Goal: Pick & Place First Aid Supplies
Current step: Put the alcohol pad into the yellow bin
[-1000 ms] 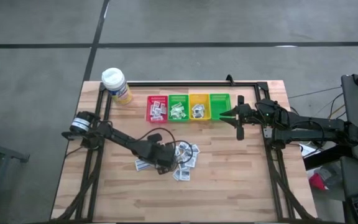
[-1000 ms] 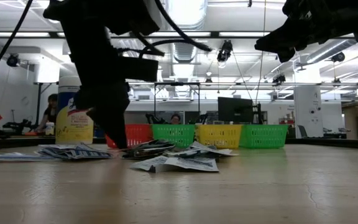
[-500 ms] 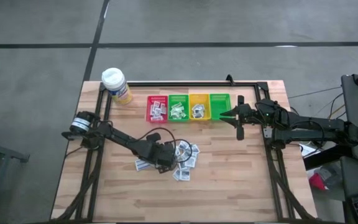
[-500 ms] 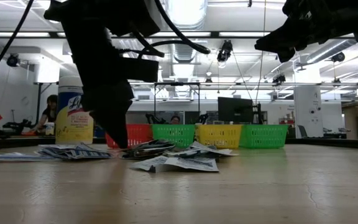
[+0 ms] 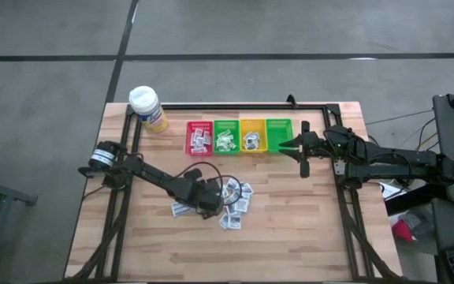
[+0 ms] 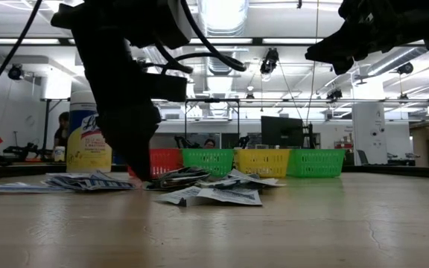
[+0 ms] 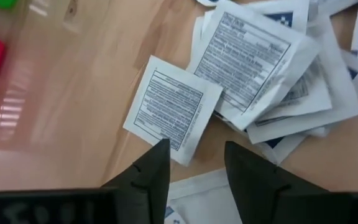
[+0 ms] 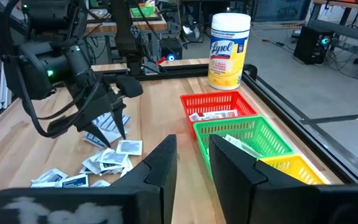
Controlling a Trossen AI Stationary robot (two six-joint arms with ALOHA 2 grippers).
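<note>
The pale wooden desk (image 5: 290, 229) with a black frame carries two dark arms, one from each side. Along its far edge stand four small plastic bins in a row: one red bin (image 5: 199, 138), one green bin (image 5: 226, 136), one yellow bin (image 5: 252, 136) and a second green bin (image 5: 278, 130); the first three hold a few sachets each. One white-capped yellow wipes bottle (image 5: 147, 108) stands at the far left corner. The small flat white first aid sachets (image 5: 235, 207) lie in a loose heap mid-desk, too overlapped to count exactly, though well over a dozen show. The left pincer (image 7: 194, 165) hangs low over the heap's edge, its fingers spread with a gap between them, holding nothing, one printed sachet (image 7: 171, 109) lying just beyond the tips. The right pincer (image 5: 292, 145) hovers beside the end green bin, fingers slightly parted and empty. Compared with a second ago, the left pincer has widened and shifted slightly toward the heap; the right arm has not moved.
</note>
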